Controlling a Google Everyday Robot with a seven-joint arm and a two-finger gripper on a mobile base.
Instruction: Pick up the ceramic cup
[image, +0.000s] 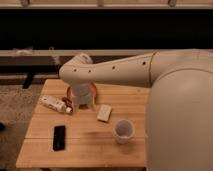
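Note:
The ceramic cup (123, 131) is small, white and round with a wide mouth, and it stands upright on the wooden table (85, 150) toward the front right. My gripper (83, 101) hangs down from the white arm (115, 70) at the back middle of the table. It is over the orange bowl (91, 89), which it mostly hides. The gripper is well left of and behind the cup and does not touch it.
A white bottle (55, 104) lies on its side left of the gripper. A black phone (59, 137) lies at the front left. A small pale block (104, 112) lies between gripper and cup. My large white arm segment (180, 115) covers the table's right side.

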